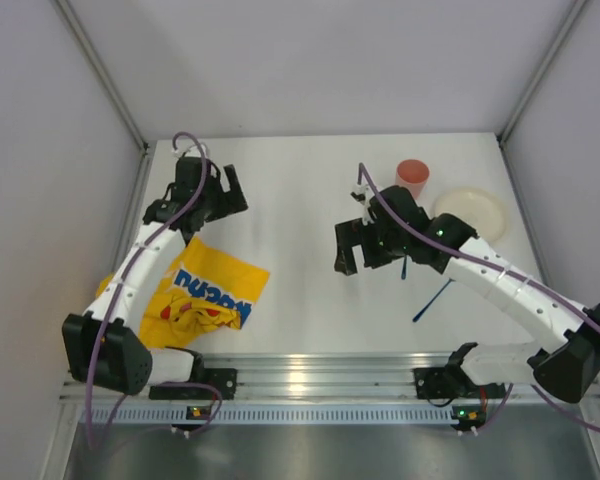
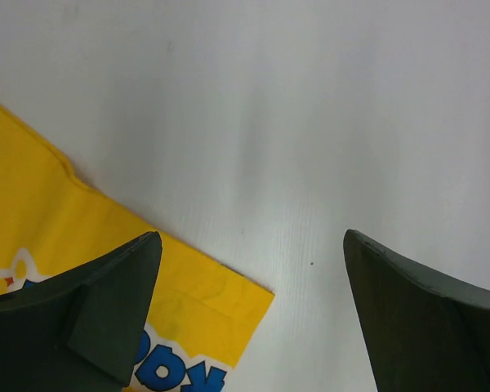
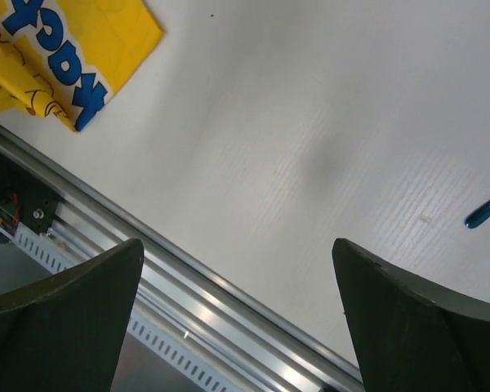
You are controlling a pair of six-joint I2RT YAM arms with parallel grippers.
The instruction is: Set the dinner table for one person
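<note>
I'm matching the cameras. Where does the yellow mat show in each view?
Top: yellow mat at lower left, beside the left arm.
Left wrist: mat at lower left.
Right wrist: mat in the top left corner.
Shared landmark: its blue lettering, in all three.

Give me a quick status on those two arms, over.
Left gripper open, empty, above corner of yellow mat. Right gripper open, empty, above bare dinner table. Mat rumpled; cup, plate, blue utensil unplaced at right. Nothing blocking.
</note>
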